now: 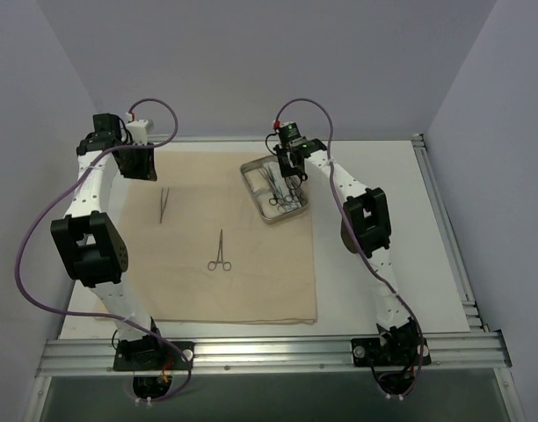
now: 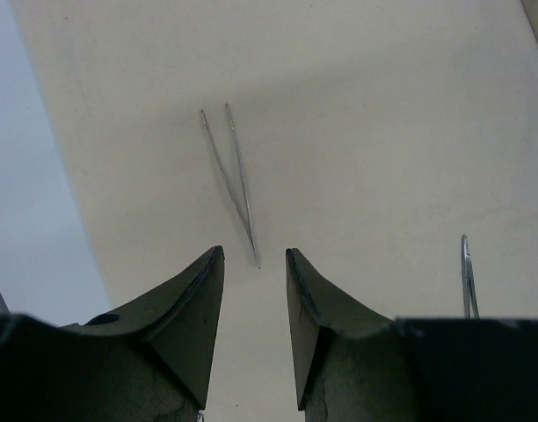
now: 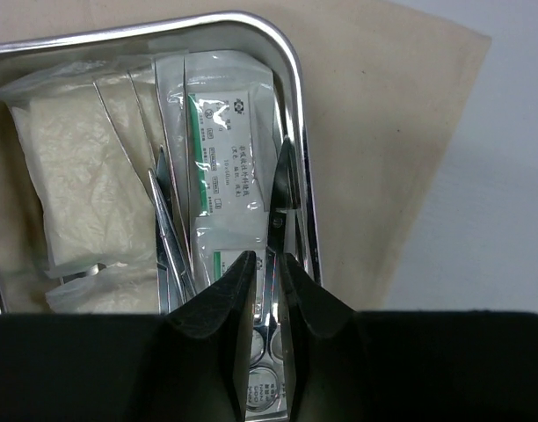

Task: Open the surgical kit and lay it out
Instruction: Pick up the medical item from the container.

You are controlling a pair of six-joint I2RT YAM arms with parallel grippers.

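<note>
This looks like a robotics lab, because two robot arms [image 1: 93, 237] are bolted on an aluminium profile rail [image 1: 269, 353] at the near edge of a white counter [image 1: 383, 264] that is closed in by plain pale walls [image 1: 269, 61].

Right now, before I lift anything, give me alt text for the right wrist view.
The right end effector hangs over a steel tray, its fingers close together astride the scissors by the tray's right wall. Clear packets and wrapped gauze pads lie in the tray beside them; beige cloth lies beneath.
</note>
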